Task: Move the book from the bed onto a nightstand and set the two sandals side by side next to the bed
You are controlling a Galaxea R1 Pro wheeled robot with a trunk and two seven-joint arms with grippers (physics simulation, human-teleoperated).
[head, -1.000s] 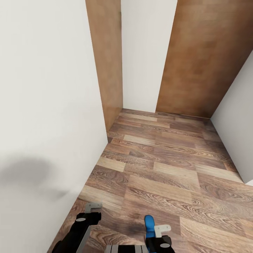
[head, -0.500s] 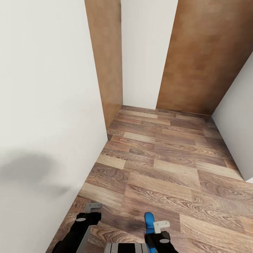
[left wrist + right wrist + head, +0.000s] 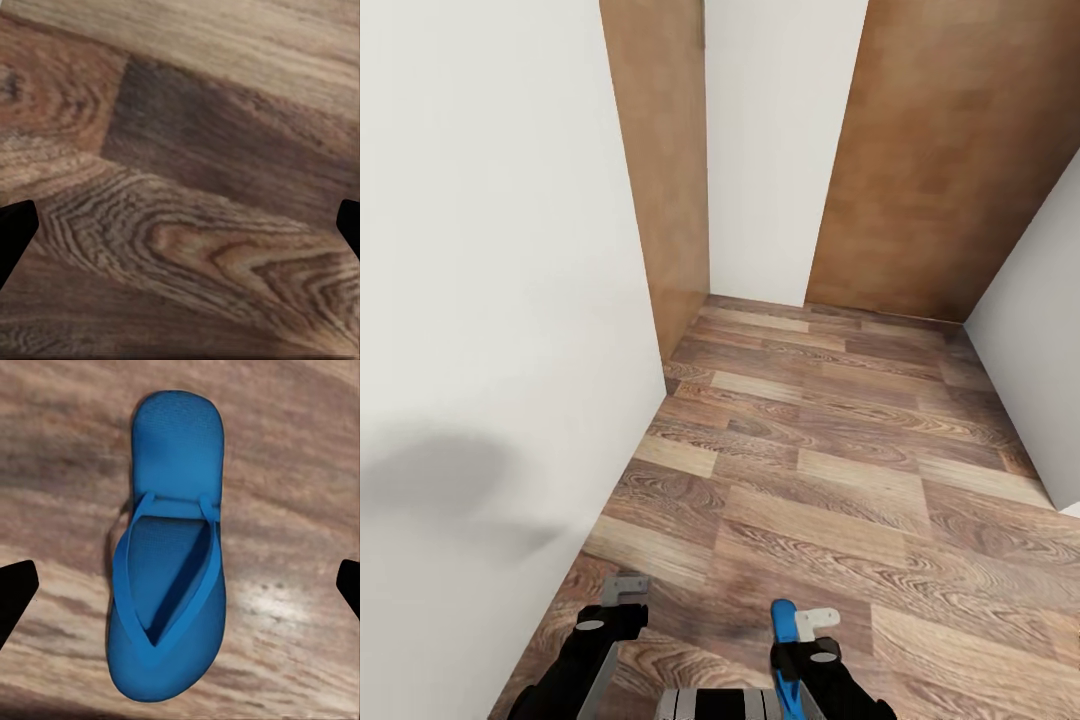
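Note:
One bright blue sandal (image 3: pixel 784 622) lies flat on the wood-plank floor (image 3: pixel 830 470) at the bottom of the head view. My right gripper (image 3: pixel 802 628) hangs just above it, partly covering its near end. In the right wrist view the sandal (image 3: pixel 169 562) lies strap side up, centred between the two wide-apart fingertips of the open right gripper (image 3: pixel 180 585), untouched. My left gripper (image 3: pixel 622 592) hangs open over bare floor, with only planks between its fingers (image 3: pixel 15 229). The other sandal, the book, the bed and the nightstand are out of view.
I am in a narrow passage. A white wall (image 3: pixel 490 300) runs close along my left, with a brown wooden panel (image 3: pixel 665 170) past its corner. Another wide brown panel (image 3: pixel 950 160) stands ahead, and a white wall (image 3: pixel 1035 380) closes the right side.
The whole view has shifted slightly, so the camera has moved. My right gripper has moved a little forward over the sandal, which stays on the floor. The left gripper holds its place.

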